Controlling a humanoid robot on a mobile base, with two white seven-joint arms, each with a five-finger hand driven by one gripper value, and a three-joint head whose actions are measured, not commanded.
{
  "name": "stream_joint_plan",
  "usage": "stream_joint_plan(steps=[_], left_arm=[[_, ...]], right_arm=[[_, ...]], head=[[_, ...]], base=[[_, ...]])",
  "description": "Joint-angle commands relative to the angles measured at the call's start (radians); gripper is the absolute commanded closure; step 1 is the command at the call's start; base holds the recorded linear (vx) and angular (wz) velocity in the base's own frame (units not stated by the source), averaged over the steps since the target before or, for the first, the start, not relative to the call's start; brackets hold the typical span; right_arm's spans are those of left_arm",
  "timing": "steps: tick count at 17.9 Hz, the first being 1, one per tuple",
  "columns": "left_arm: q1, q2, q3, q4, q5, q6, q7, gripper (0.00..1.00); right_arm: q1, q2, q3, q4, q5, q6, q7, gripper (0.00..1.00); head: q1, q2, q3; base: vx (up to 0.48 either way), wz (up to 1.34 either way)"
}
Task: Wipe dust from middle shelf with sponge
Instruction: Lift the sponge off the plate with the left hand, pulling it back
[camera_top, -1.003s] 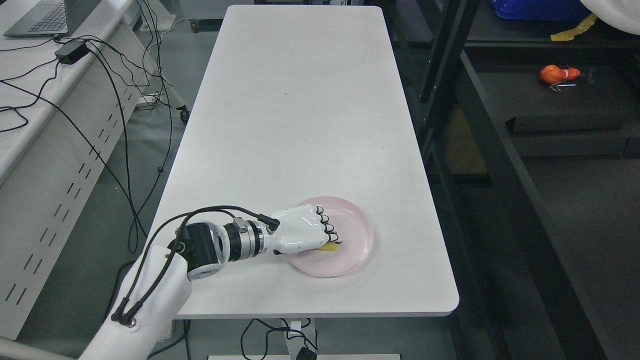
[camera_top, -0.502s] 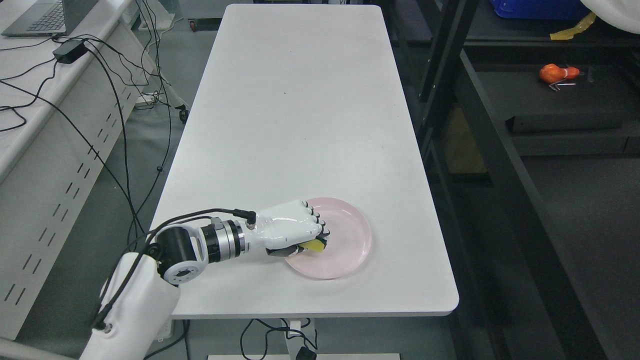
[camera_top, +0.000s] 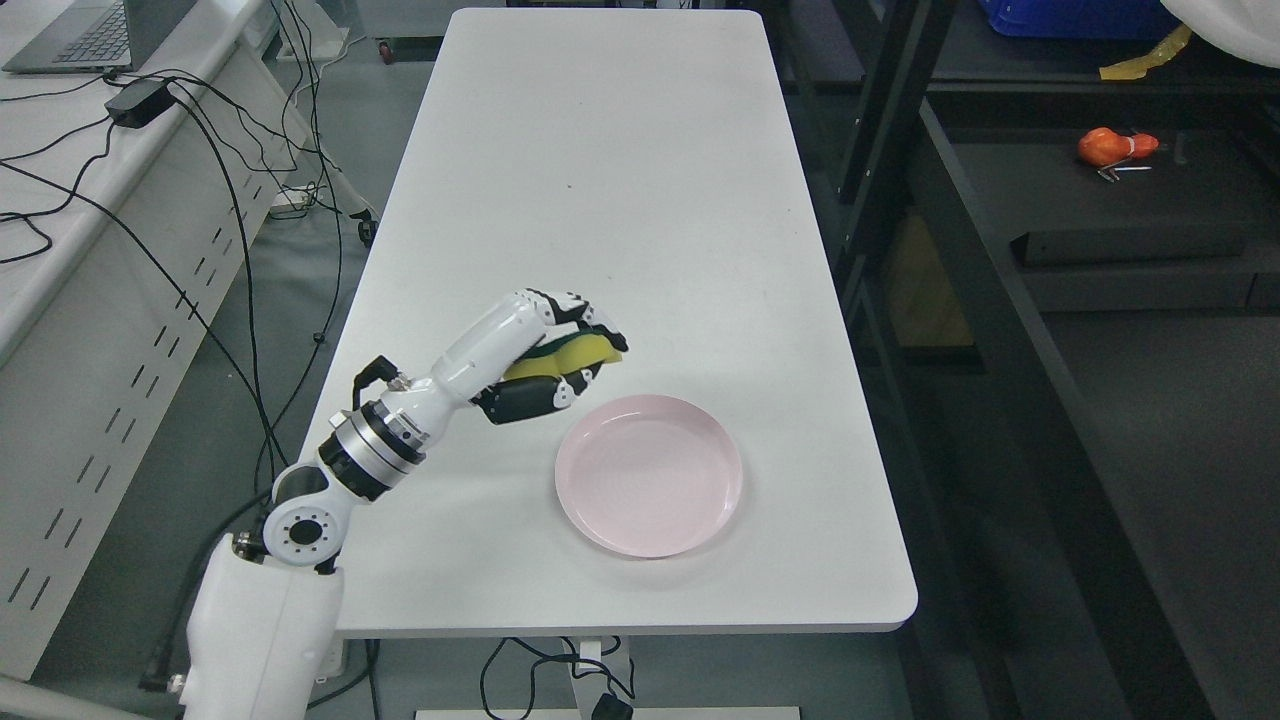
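One step looks done out of roughly three: sponge is picked up; carry and wipe are still open.

Black metal shelving rack (camera_top: 960, 300) stands along the right side of the long white counter (camera_top: 600, 200), well apart from the hand. Its dark shelf boards are visible; which one counts as the middle shelf I can't tell from this angle. Nothing touches any of them, so no wiping has begun, judging by the layout. Dust itself is too fine to see.

Round pink plastic plate (camera_top: 649, 487) sits near the counter's front edge, right of centre, with nothing on it.

White robot left arm (camera_top: 380, 450) comes up from the counter's front-left corner and angles toward the counter's middle. Right arm is not in view.

Left hand (camera_top: 545, 365) is above the counter, just behind and left of the plate, clear of both plate and counter surface. Fingers are curled tightly around the yellow sponge with a dark green scouring layer (camera_top: 575, 352); the yellow end pokes out toward the rack side. Grip looks secure, thumb underneath, fingers over the top.

Remaining, as I read it: move the sponge across the counter to the rack, reach into the middle shelf, press down and sweep. The rack's uprights sit between hand and shelf boards, so entry angle will matter.

Small orange object (camera_top: 1115, 147) lies on a rack board at the counter's far-right side; possible obstacle if that's the target board.
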Motion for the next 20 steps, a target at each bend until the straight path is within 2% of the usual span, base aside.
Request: stream_joint_plan(steps=[1, 3, 5, 10, 20], left_arm=[[0.034, -0.065, 0.229, -0.096, 0.334, 0.22, 0.191, 1.0], [0.043, -0.065, 0.226, -0.125, 0.334, 0.308, 0.368, 0.99], [0.078, -0.065, 0.226, -0.165, 0.334, 0.383, 0.438, 1.0], [0.265, -0.065, 0.248, -0.288, 0.343, 0.397, 0.448, 1.0], [0.296, -0.065, 0.242, -0.286, 0.377, 0.408, 0.438, 1.0]], right_arm=[[0.0, -0.017, 0.0, -0.017, 0.0, 0.001, 0.0, 0.0], [0.0, -0.017, 0.0, -0.017, 0.0, 0.001, 0.0, 0.0], [0.0, -0.017, 0.001, -0.017, 0.0, 0.001, 0.0, 0.0], [0.0, -0.017, 0.001, -0.017, 0.0, 0.001, 0.0, 0.0], [-0.001, -0.017, 0.0, -0.017, 0.0, 0.001, 0.0, 0.0]], head=[[0.0, 0.0, 0.0], [0.0, 0.0, 0.0], [0.0, 0.0, 0.0], [0.0, 0.0, 0.0], [0.0, 0.0, 0.0]], base=[[0.0, 0.0], [0.0, 0.0], [0.0, 0.0], [0.0, 0.0], [0.0, 0.0]])
